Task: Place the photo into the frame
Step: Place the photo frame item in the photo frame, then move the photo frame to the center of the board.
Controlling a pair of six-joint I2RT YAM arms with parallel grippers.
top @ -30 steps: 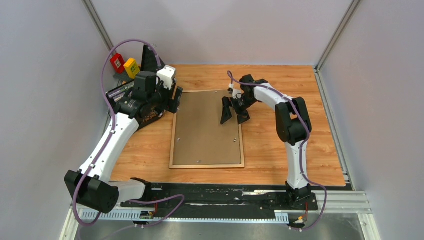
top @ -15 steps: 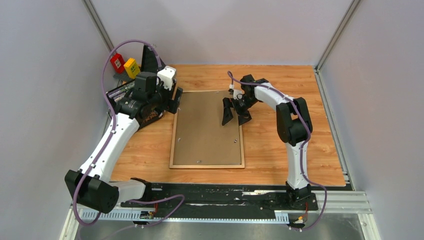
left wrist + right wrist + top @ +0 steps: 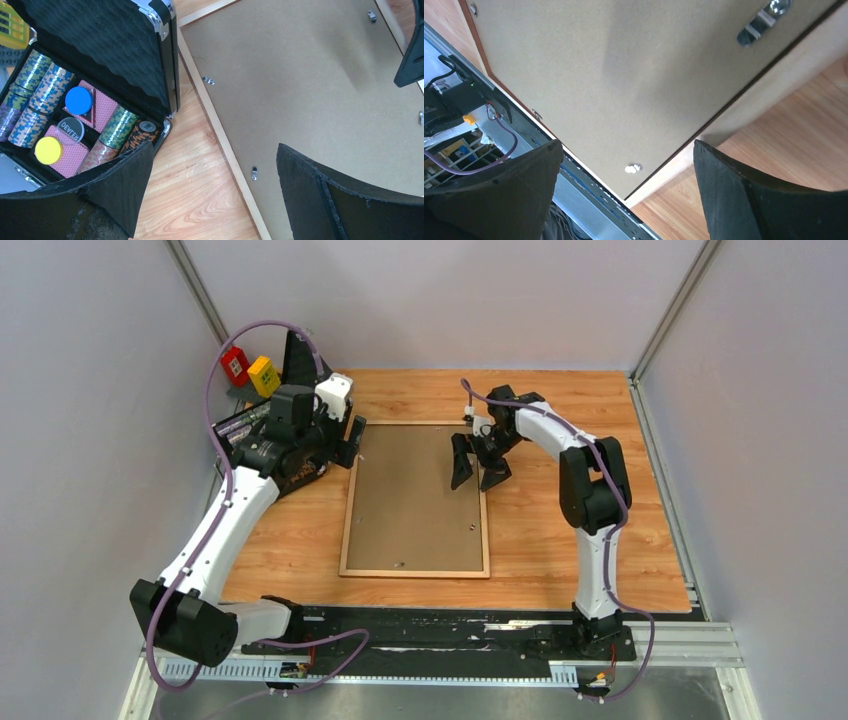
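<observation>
Brown board [image 3: 415, 495] fills the face-down frame [image 3: 415, 571] mid-table, photo out of sight, while left gripper [image 3: 352, 443] at its far-left corner and right gripper [image 3: 476, 470] over its right rail both gape empty, so I judge clip [image 3: 633, 168] work comes next, needing fine aim.

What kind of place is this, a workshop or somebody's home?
Probably a robot test booth, not a home: plain grey walls box in a wooden table, and a left arm and right arm are bolted to a black plate at its near edge, cables trailing.
</observation>
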